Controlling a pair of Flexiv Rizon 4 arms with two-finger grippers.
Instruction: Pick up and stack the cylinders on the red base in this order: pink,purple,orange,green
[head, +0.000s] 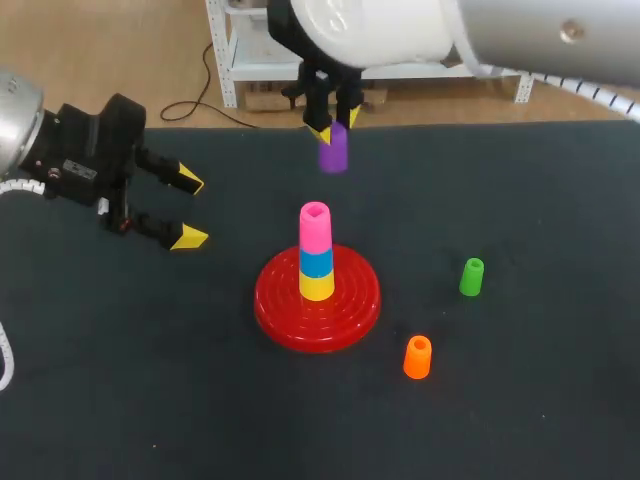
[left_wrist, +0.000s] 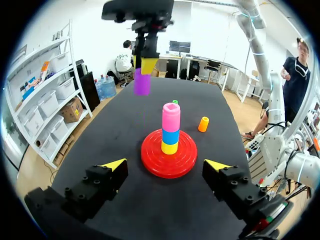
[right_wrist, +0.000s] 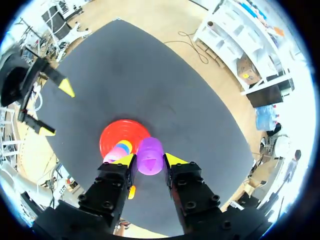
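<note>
Right gripper (head: 336, 126): both yellow-tipped fingers are clamped on the purple cylinder (head: 333, 152), one on each side of its upper part. The cylinder is held in the air with its long axis vertical, and its lower part hangs below the fingertips. In the head view it sits beyond the red base (head: 317, 305) and above the level of the stack. In the right wrist view it lies just beside the top of the stack, not centred over it.

On the red base, a yellow cylinder (head: 317, 286), a blue cylinder (head: 316, 262) and the pink cylinder (head: 314, 227) stand stacked in that order from the bottom. All three are upright on one vertical axis. The pink cylinder's hollow end faces up.

The orange cylinder (head: 417, 357) and the green cylinder (head: 471, 277) stand upright on the dark table (head: 120, 380) to the right of the base. They are apart from each other, with their open ends up.

Left gripper (head: 190, 210): the fingers are spread wide and hold nothing. It sits to the left of the base, its tips pointing toward the base.
</note>
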